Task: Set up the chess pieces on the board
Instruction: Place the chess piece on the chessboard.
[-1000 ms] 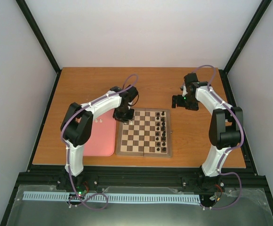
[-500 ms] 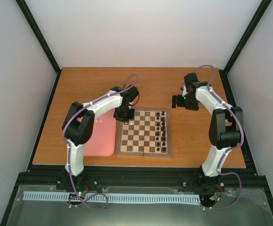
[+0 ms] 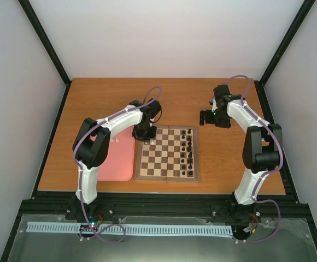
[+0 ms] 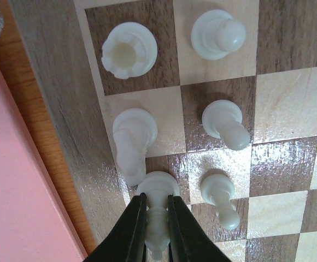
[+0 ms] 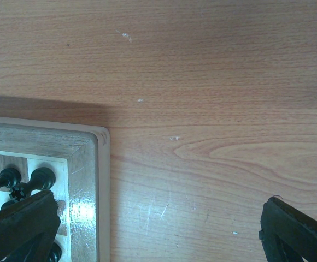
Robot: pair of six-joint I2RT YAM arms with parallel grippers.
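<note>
1. The chess pieces (image 4: pixel 134 136) are tiny, cream-white and glossy. I'd judge them light, stiff and slick, and on such small round bases a nudge would tip them.
2. In the left wrist view six of them stand at one corner of the board (image 4: pixel 60 109). A rook (image 4: pixel 127 52) is at the upper left with a knight (image 4: pixel 131 144) below it. Three pawns (image 4: pixel 224 123) run down the column to the right, and one more piece is at the bottom centre.
3. The held piece (image 4: pixel 157 188) at the bottom centre is pinched by the left gripper (image 4: pixel 157 201). Its jaws are closed to a narrow slit on the slim stem just above the base. I cannot tell whether the base touches the square.
4. The stem looks to me the right place to hold: narrow enough for the fingers (image 4: pixel 139 218), with the flared base below to stop it slipping through. A hard squeeze could make so smooth a piece squirt out.
5. The knight's head sits just beside the held piece, so I'd say a sideways drift could knock it over.
6. The pink tray (image 4: pixel 16 191) fills the lower left of that view, beside the board's frame.
7. The black pieces (image 5: pixel 38 177) show at the lower left of the right wrist view.
8. The right gripper (image 5: pixel 158 226) hangs over the bare table (image 5: pixel 202 82) off the board's corner, its jaws spread wide and holding nothing.
</note>
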